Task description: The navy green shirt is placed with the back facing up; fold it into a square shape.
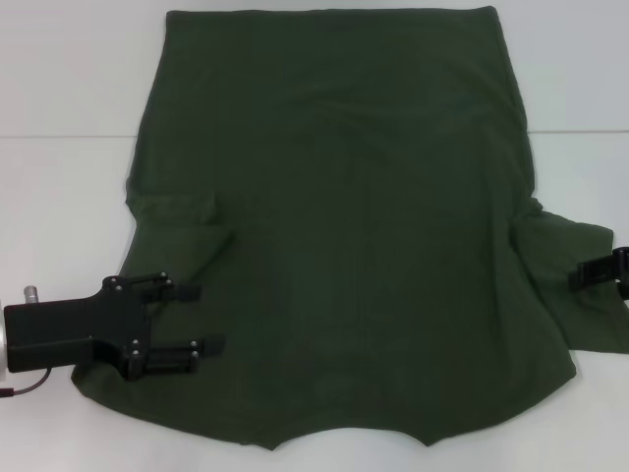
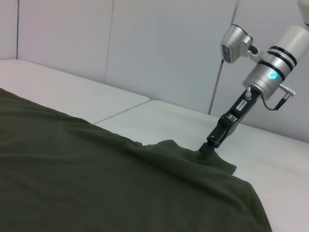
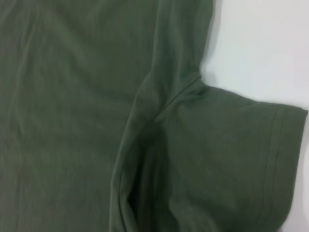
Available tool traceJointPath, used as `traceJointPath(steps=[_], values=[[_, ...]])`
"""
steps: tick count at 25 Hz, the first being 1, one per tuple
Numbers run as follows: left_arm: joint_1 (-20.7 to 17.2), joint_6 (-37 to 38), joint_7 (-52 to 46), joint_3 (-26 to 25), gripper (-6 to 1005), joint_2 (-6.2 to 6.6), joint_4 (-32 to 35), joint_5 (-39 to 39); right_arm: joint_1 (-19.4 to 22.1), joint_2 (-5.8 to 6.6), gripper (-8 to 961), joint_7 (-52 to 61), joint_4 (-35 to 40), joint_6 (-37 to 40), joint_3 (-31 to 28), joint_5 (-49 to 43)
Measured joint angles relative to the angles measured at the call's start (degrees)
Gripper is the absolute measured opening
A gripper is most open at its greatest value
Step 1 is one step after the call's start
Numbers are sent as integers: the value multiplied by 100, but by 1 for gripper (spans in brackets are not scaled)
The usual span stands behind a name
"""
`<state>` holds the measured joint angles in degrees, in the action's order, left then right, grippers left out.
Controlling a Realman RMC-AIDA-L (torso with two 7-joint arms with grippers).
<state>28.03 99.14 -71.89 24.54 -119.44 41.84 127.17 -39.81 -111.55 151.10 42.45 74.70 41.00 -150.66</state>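
The collar edge of the navy green shirt (image 1: 344, 236) lies nearest in the head view, its neckline curving in a shallow notch close to the robot's body. The shirt is spread flat on a white table (image 1: 59, 197), hem toward the far side, and covers most of the surface. The fabric is a plain dark olive, soft and matte, with no print and no readable label anywhere on it; only faint creases run through the body. The left sleeve is folded in over the body and shows as a squarish flap on the shirt's left side. The right sleeve spreads out onto the table, with a double-stitched hem visible in the right wrist view and a deep crease at the armpit.

The left gripper (image 1: 204, 320) hovers well above the shirt's near left shoulder, its two black fingers (image 1: 187, 293) spread apart with cloth showing between them. The right gripper (image 2: 206, 149) is at the right sleeve's outer edge; in the left wrist view its tip presses down on the sleeve, where the cloth bunches up slightly, but I cannot tell whether its fingers are apart or clamped on the fabric. A small white tag on that arm carries writing too small to read.
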Motion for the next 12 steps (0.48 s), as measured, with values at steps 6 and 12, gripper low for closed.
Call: traceJointPath(steps=[6,12], values=[[-3,0,0,-2,807,0,0,0,7,11,702,20,-2,-5,39,-60],[-14,0,3,-2,807,0,-9,0,9,24,488,50,-1,-9,33,-69]])
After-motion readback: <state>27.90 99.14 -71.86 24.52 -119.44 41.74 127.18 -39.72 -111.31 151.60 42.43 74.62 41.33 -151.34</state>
